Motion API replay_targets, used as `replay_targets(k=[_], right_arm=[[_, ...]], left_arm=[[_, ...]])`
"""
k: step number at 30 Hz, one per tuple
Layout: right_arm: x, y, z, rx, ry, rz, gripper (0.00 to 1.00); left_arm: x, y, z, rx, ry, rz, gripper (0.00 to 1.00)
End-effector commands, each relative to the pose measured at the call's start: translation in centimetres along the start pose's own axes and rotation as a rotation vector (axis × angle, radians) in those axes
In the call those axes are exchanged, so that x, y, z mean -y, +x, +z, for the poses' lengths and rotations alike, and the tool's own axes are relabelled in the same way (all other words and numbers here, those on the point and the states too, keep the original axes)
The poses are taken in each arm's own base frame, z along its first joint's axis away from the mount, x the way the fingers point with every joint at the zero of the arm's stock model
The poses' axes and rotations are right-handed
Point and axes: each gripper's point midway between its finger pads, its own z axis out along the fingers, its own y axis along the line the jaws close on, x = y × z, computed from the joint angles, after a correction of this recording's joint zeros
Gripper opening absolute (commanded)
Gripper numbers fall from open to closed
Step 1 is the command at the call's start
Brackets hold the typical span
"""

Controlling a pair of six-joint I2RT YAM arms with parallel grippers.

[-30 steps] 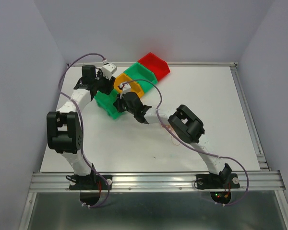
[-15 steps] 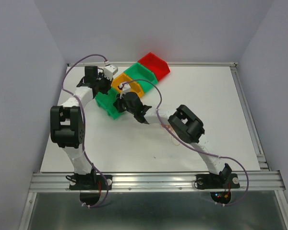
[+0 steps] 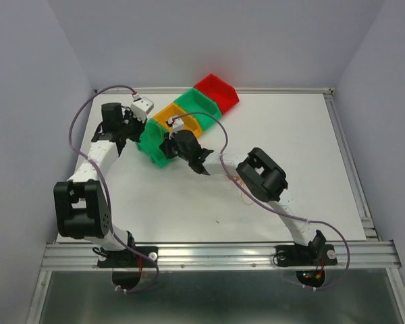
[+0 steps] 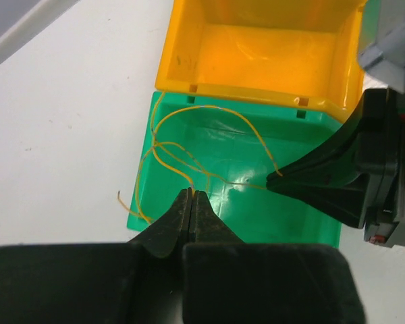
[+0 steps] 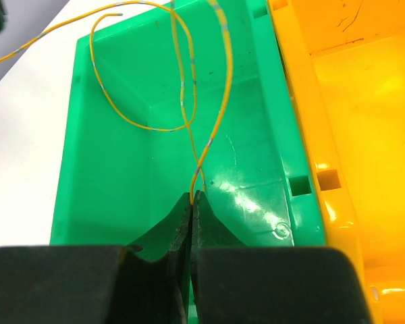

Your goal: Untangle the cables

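Observation:
The cables are thin yellow wires (image 4: pixel 216 108) looping over the near green bin (image 4: pixel 283 216). In the left wrist view my left gripper (image 4: pixel 192 192) is shut, with one yellow strand pinched at its tips above the bin's near-left corner. My right gripper (image 4: pixel 275 178) comes in from the right, also shut on a strand end. In the right wrist view the right gripper (image 5: pixel 192 196) pinches a yellow wire (image 5: pixel 227 74) that crosses another just above the tips and rises in loops over the green bin (image 5: pixel 115 169). From above, both grippers (image 3: pixel 140 128) (image 3: pixel 165 145) sit at this bin (image 3: pixel 155 154).
A yellow bin (image 3: pixel 182 121), a second green bin (image 3: pixel 197 104) and a red bin (image 3: pixel 216 91) continue the diagonal row toward the back. A few faint thin wires (image 3: pixel 241 192) lie on the white table by the right arm's elbow. A wire tail (image 4: pixel 125 202) hangs outside the bin's left wall.
My left arm has moved a little left and toward the front, staying by the near green bin's left side, its elbow dropping toward the table's front. The right arm has not moved.

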Motion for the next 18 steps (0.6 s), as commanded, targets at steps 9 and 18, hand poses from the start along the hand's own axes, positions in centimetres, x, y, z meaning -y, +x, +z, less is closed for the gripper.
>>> replay_targets(k=[9,18], right_arm=[[-1.0,-1.7,-0.6,0.049,-0.035,0.0,0.01],[-1.1,-1.9,-0.7,0.049,-0.041,-0.005,0.01]], left_arm=[[-0.5,0.7,-1.0,0.002,0.013,0.031,0.0],[1.5,2.6,4.5,-0.103,0.149,0.012,0.0]])
